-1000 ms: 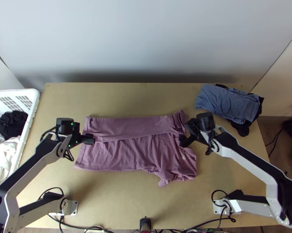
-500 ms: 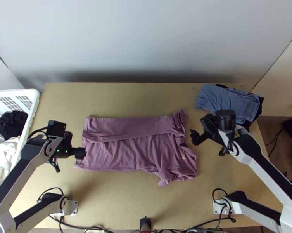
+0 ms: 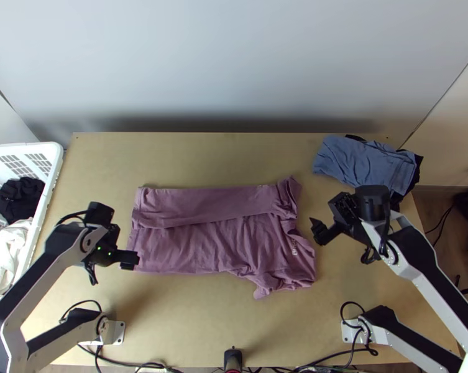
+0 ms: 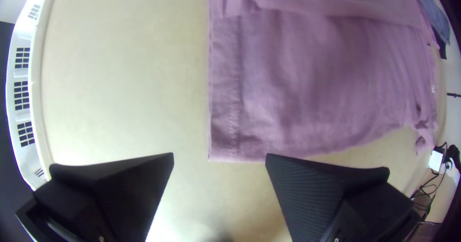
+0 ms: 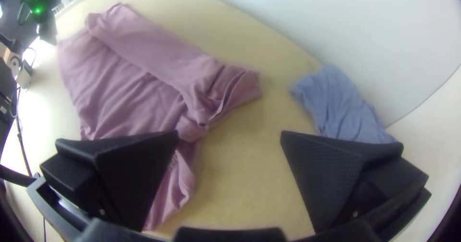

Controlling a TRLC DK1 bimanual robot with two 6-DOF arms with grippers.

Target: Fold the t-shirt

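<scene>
Shirt (image 3: 215, 242) lay on the table (image 3: 190, 311), its far side turned over in one long strip, rumpled toward the right arm. One fold looked done; the near side was unfolded, its corner by the right arm bunched, so the near fold and the shortening folds seemed left. The left gripper (image 4: 219, 154), beside the hem corner, and right gripper (image 5: 229, 134), off the collar end, were both spread wide, holding nothing.
</scene>
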